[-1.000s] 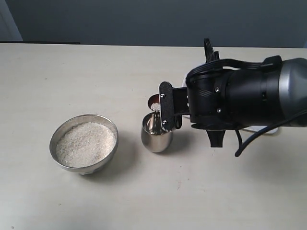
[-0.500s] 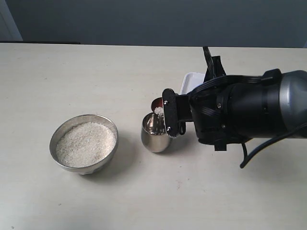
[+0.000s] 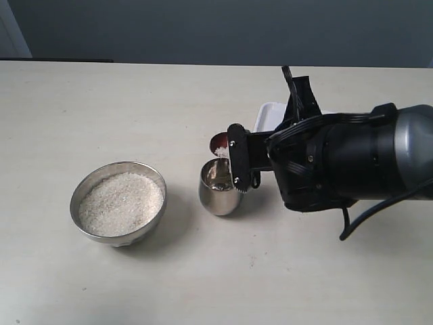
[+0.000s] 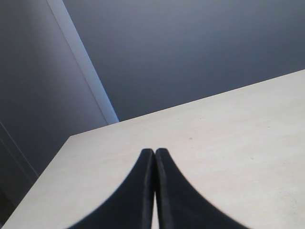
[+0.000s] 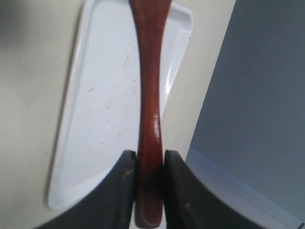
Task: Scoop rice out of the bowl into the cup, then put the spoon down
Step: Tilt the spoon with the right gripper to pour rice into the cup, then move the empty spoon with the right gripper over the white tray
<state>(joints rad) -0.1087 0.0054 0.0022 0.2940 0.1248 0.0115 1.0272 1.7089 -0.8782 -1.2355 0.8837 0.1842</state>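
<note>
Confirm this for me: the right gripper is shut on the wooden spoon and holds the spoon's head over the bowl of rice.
Not quite. The right gripper is shut on the spoon, but the spoon's head hangs at the cup, by its far rim, not over the bowl. The bowl stands apart, to the left of the cup. The exterior view shows this.
</note>
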